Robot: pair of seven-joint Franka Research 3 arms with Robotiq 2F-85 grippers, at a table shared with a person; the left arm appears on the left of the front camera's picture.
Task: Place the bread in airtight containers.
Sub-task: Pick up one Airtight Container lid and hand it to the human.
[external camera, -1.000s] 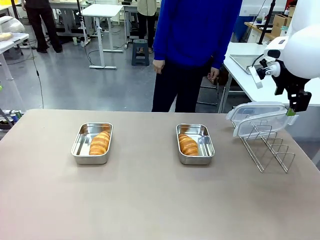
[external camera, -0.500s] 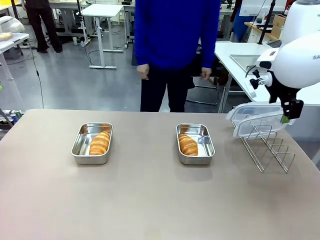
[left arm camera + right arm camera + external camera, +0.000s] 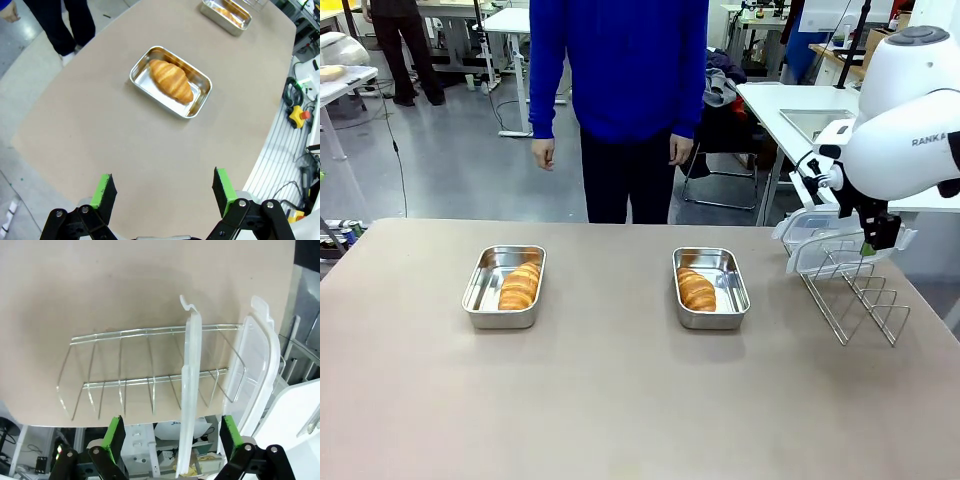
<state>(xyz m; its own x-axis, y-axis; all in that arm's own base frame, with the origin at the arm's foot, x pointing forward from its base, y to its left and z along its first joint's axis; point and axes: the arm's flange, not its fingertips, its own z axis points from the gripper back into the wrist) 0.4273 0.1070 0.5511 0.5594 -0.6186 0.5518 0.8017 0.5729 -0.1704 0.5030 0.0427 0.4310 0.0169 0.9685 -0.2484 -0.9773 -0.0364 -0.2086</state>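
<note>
Two croissants lie in two steel containers on the brown table: one bread (image 3: 519, 285) in the left container (image 3: 480, 283), the other bread (image 3: 696, 289) in the middle container (image 3: 733, 287). The left wrist view looks down on a croissant (image 3: 171, 80) in its container (image 3: 196, 95), far beyond my open left gripper (image 3: 164, 193). Two clear lids (image 3: 828, 238) stand in a wire rack (image 3: 860, 300) at the right. My right gripper (image 3: 871, 243) hovers just over those lids, open, with one lid (image 3: 190, 390) edge-on between its fingers and another lid (image 3: 255, 365) to the side.
A person in a blue top (image 3: 620, 60) stands at the far side of the table, hands down. A second container (image 3: 227, 12) sits at the top of the left wrist view. The table edge (image 3: 270, 125) drops off to cables and a floor.
My right arm has come down and leftward toward the lids in the rack. The person has walked to the left behind the table. The containers and croissants have not moved.
</note>
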